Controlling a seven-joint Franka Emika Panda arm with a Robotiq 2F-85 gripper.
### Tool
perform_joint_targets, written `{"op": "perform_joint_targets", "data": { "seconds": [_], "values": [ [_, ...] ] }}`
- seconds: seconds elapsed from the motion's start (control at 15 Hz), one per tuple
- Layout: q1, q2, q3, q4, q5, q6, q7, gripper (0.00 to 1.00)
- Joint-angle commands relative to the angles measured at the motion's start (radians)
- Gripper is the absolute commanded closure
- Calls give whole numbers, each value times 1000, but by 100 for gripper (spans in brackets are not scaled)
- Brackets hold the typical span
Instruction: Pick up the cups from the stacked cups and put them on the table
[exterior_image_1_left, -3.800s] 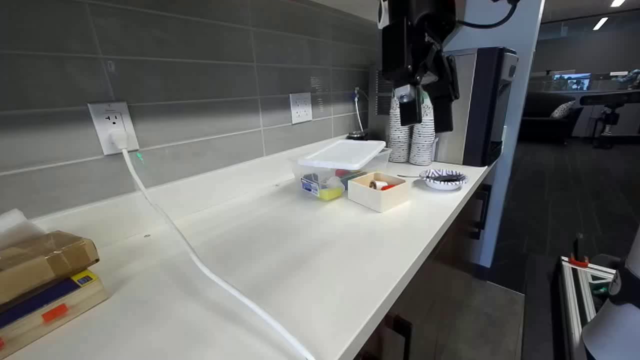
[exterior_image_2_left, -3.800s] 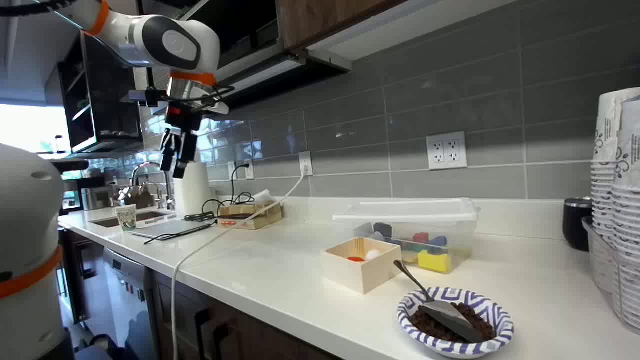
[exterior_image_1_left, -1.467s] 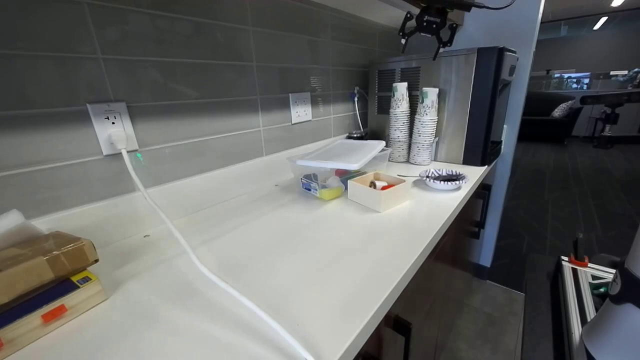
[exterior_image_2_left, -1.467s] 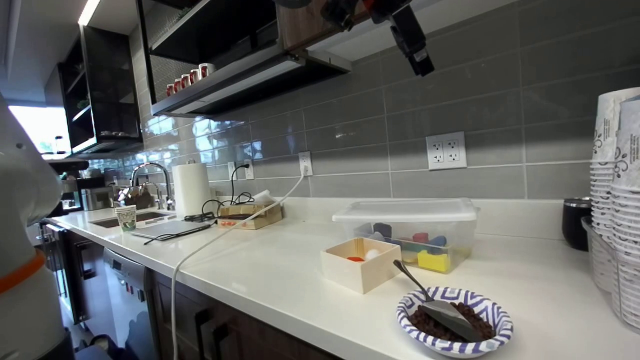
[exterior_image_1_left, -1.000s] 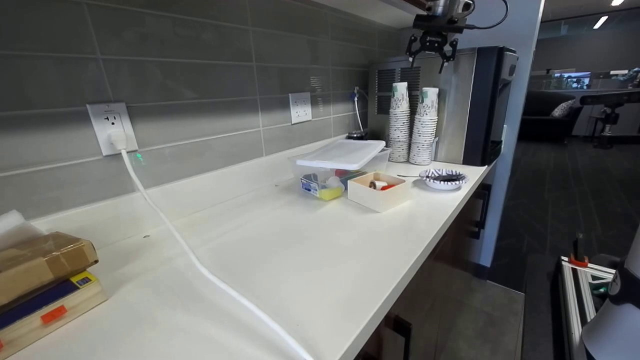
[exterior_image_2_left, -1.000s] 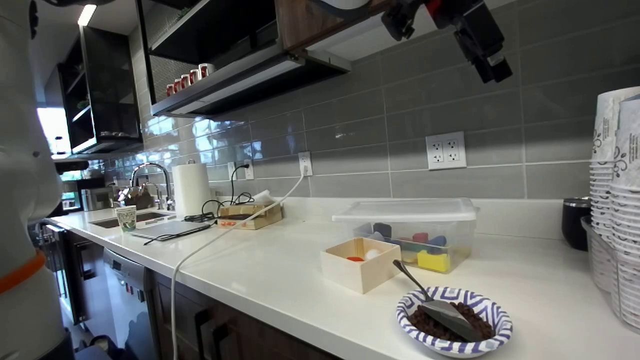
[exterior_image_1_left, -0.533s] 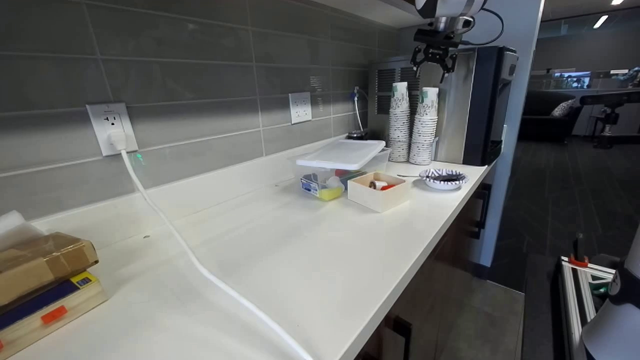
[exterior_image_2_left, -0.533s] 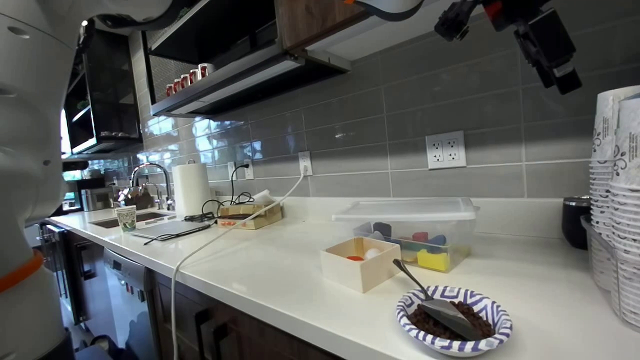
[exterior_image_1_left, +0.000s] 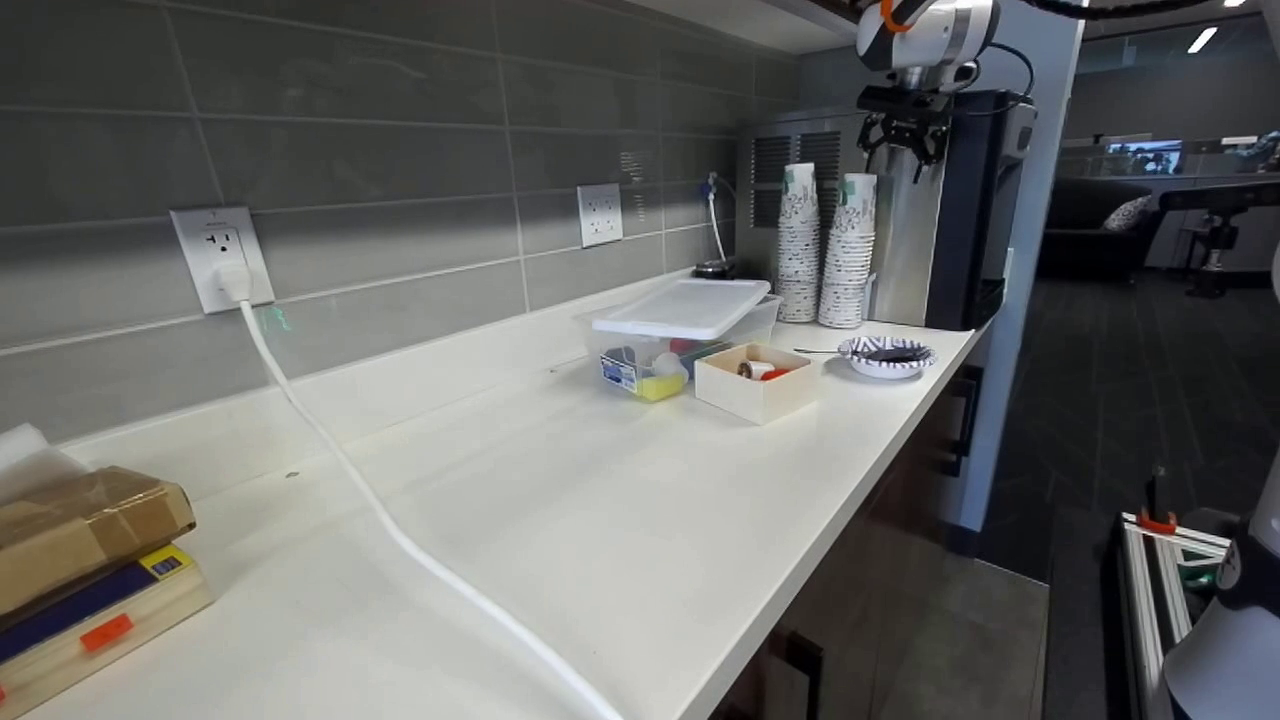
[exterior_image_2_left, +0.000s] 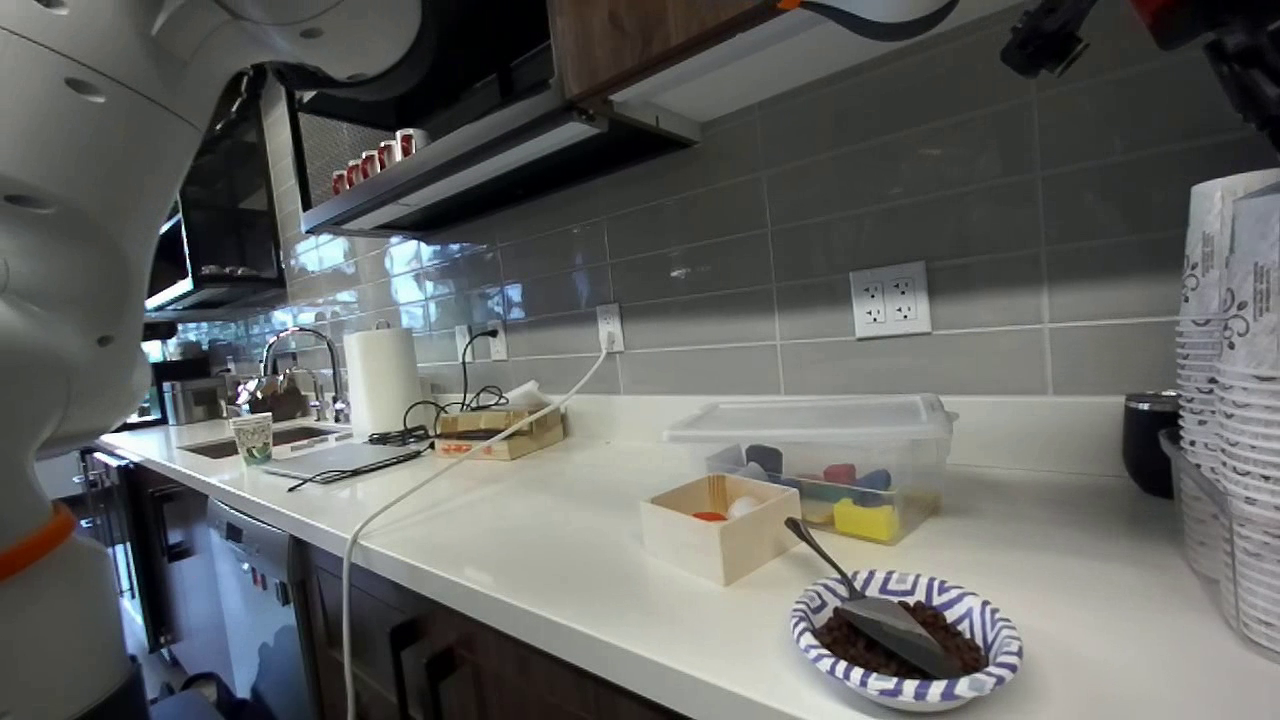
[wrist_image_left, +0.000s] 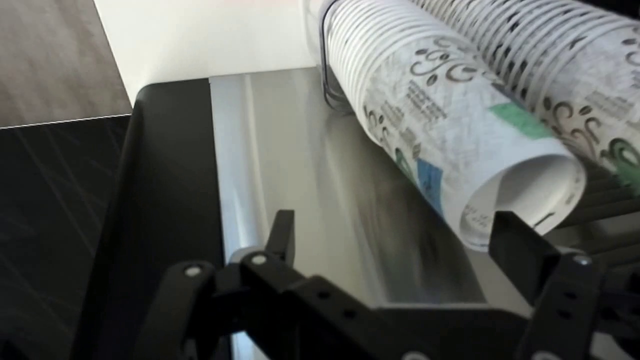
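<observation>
In an exterior view, your gripper (exterior_image_1_left: 893, 168) hangs spread and unladen; the stacked cups (exterior_image_1_left: 848, 255) stand beside and mostly below it; in the wrist view, the nearer top cup (wrist_image_left: 465, 132) lies off-centre from the jaws, toward the view's right; centre over it before lowering, then squeeze lightly, as it may crumple.

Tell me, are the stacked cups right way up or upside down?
Upside down: in an exterior view, the top of the stacked cups narrows upward; in the wrist view, a recessed base shows.

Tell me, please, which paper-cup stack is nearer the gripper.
The left stack in the wrist view; the right stack stands beyond, farther from the gripper.
</observation>
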Motion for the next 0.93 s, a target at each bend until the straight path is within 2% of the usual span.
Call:
{"op": "perform_joint_targets", "data": {
  "seconds": [0.0, 0.47, 0.87],
  "values": [
    [-66, 96, 31, 112, 73, 24, -14, 0],
    [-162, 163, 152, 209, 219, 83, -88, 0],
    [-198, 190, 203, 261, 243, 61, -120, 0]
  ]
}}
